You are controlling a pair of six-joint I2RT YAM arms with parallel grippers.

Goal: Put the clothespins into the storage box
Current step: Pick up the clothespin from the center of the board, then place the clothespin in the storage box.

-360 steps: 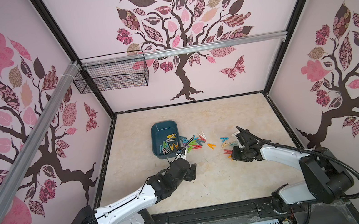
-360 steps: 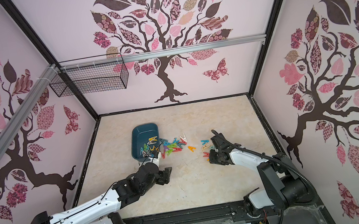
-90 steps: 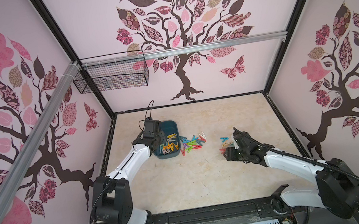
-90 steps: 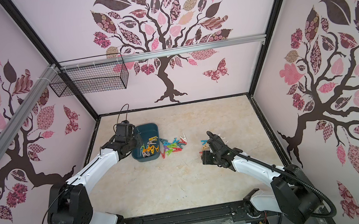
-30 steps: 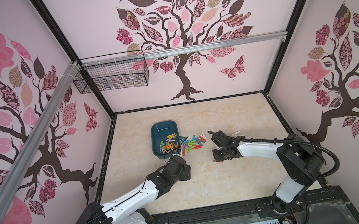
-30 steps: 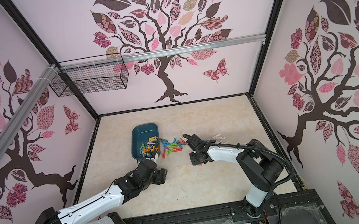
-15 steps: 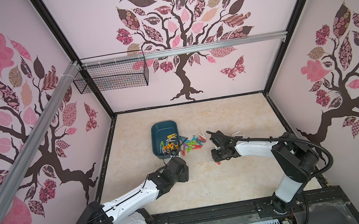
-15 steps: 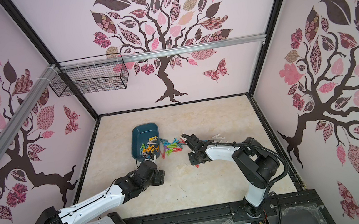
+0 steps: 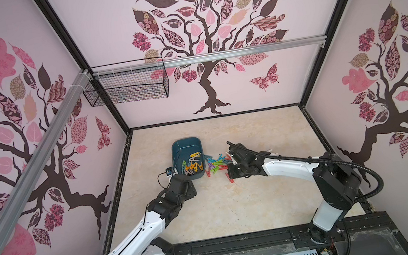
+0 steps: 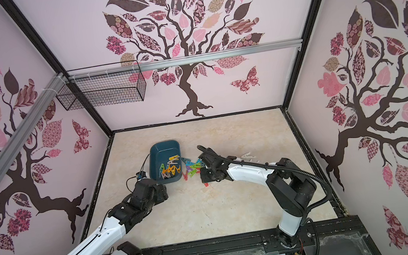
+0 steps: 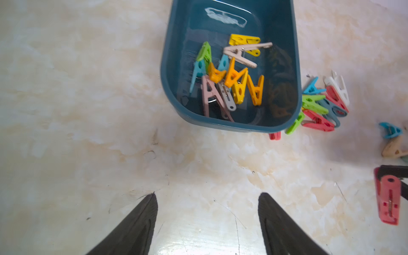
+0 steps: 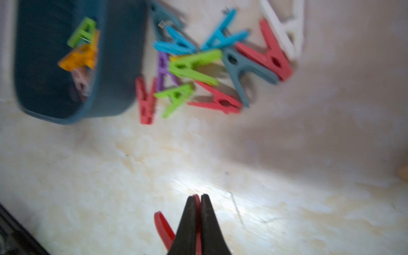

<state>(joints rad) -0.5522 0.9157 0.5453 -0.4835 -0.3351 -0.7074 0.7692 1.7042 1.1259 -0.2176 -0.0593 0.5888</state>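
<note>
1. In both top views, the dark teal storage box [image 9: 186, 147] [image 10: 164, 150] is seen on the marbled bench [image 9: 223, 212], left of centre. Clothespins [image 9: 194, 166] are gathered at the box's near end. A loose pile [image 9: 216, 165] of further pegs lies on the bench against the box's right wall. The right gripper [image 9: 231, 175] is held low, just in front of that pile, with a red clothespin [image 9: 229, 178] at its tip.
2. In the left wrist view, the left gripper [image 11: 207, 194] is shown with its jaws spread wide and empty over bare bench, short of the box's near wall. Orange, yellow, green, blue, pink and grey pegs are seen inside the box.
3. In the right wrist view, which is blurred, the right gripper's jaws are pressed together on the red clothespin, one leg of which sticks out sideways. The loose pile is seen ahead, beside the box.
</note>
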